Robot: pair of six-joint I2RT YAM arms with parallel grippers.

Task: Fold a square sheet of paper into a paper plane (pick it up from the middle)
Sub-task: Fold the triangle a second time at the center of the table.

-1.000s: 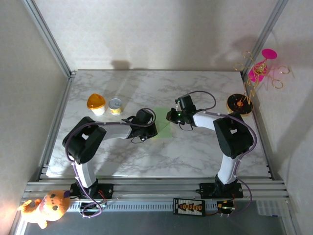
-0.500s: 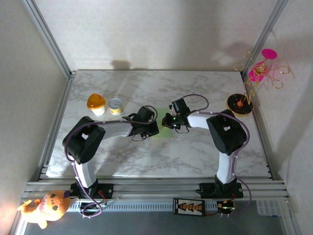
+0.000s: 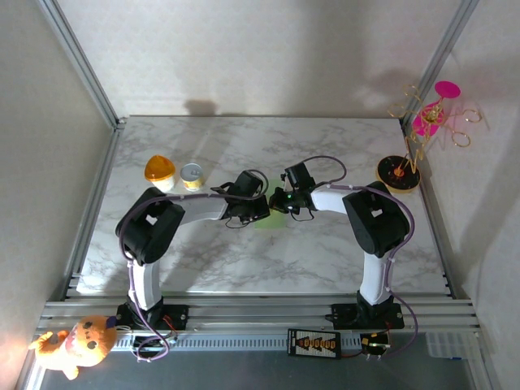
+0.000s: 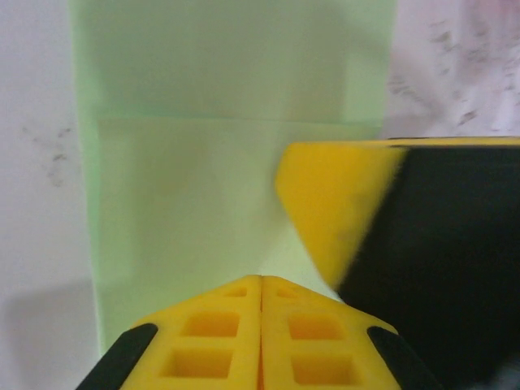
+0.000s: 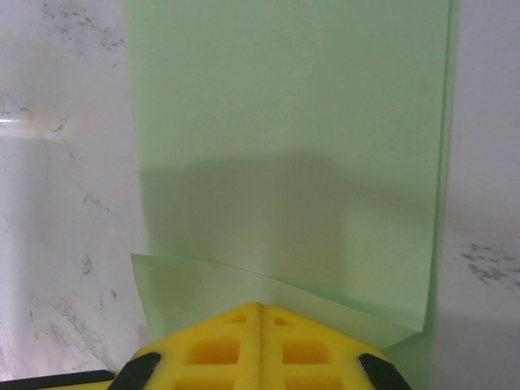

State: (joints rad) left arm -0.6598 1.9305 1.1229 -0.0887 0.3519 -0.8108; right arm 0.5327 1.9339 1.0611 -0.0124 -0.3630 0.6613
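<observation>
The square sheet of paper (image 3: 267, 218) is pale green and lies mid-table, mostly hidden under both grippers. My left gripper (image 3: 259, 206) is shut, its tips (image 4: 260, 280) low over a doubled layer of the paper (image 4: 219, 187). My right gripper (image 3: 279, 200) is shut too. Its tips (image 5: 261, 305) rest on a folded-over flap (image 5: 211, 284), with the rest of the sheet (image 5: 284, 138) flat beyond. The two grippers nearly touch, and the right one's yellow finger (image 4: 329, 203) shows in the left wrist view. I cannot tell whether paper is pinched between either pair of jaws.
An orange-lidded cup (image 3: 160, 171) and a small yellow tin (image 3: 192, 175) stand at the left. A pink-and-gold ornament stand (image 3: 410, 146) is at the right edge. The marble table (image 3: 325, 252) has walls and rails around it.
My right gripper has slid left across the paper until it meets the left gripper. The left gripper has edged right and back. Less green paper shows than before.
</observation>
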